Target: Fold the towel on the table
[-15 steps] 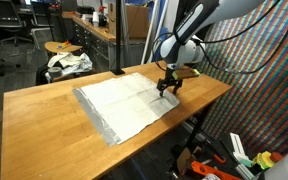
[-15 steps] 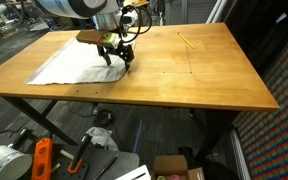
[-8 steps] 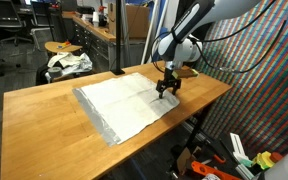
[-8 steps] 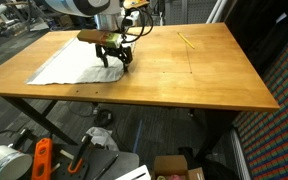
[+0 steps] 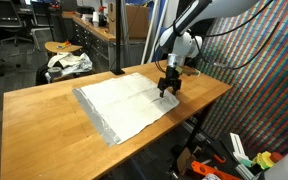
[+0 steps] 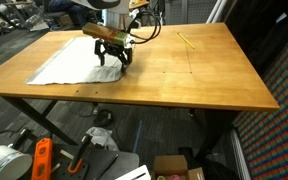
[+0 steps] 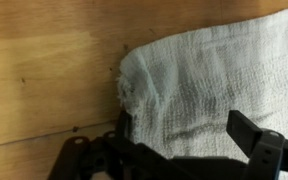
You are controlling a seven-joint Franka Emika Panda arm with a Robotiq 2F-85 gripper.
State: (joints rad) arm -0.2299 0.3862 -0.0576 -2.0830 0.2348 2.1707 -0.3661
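The table (image 5: 39, 120) is seen mostly bare, with the towel (image 5: 124, 105) laid flat and unfolded across its middle, one border close to a table edge and free wood left beyond for carrying a fold across. The cloth is judged light, limp and prone to sliding or bunching, so a pinch at a corner (image 7: 132, 80) is favoured. The gripper (image 5: 168, 90) is held just above that corner, jaws apart, nothing clamped.

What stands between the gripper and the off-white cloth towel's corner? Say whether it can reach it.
Probably yes. The open gripper hangs right over a corner of the off-white cloth towel, flat on the light-brown wooden table; nothing lies between them.
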